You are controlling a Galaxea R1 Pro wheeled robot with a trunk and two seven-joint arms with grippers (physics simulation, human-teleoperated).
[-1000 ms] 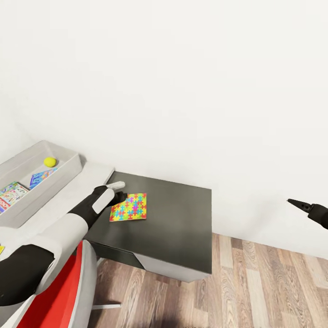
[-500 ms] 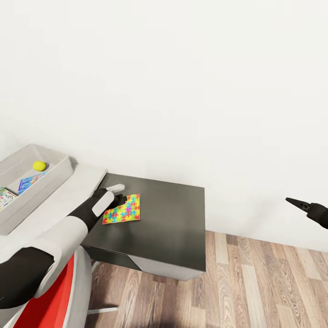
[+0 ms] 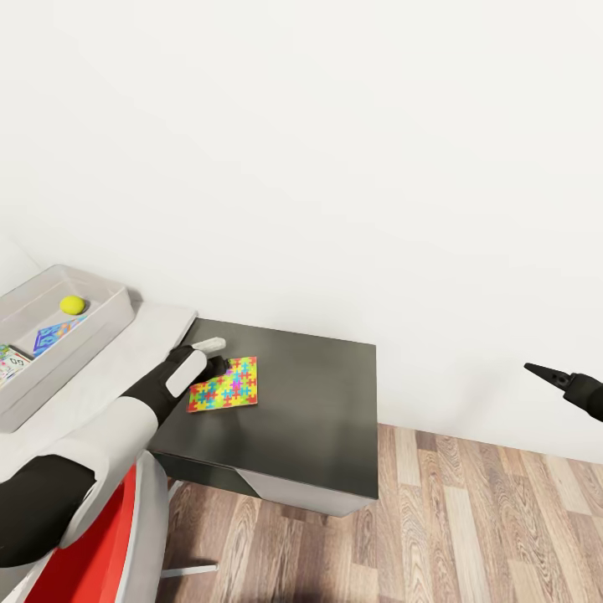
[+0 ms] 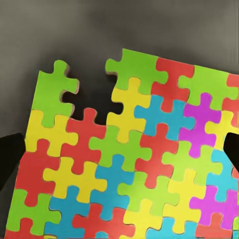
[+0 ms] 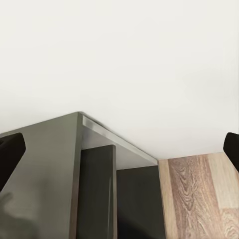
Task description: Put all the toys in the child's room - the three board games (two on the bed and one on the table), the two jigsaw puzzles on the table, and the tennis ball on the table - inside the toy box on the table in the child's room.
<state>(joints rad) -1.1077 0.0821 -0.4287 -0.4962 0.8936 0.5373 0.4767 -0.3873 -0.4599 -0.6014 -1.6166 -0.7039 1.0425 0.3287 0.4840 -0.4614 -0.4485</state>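
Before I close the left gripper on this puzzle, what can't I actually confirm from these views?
- Left gripper contact: in the head view its own wrist hides the fingertips at the jigsaw puzzle edge; the left wrist view puts its fingers at the sides, height above the puzzle unclear.
- Toy box contents: the head view's left edge cuts it off; the tennis ball and two partial items show.
- Right gripper: opening unreadable in the head view.

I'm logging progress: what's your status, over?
Left claw open, over jigsaw puzzle on dark corner section. Right claw idle above floor, state unclear. Tennis ball in toy box. Nothing blocking.
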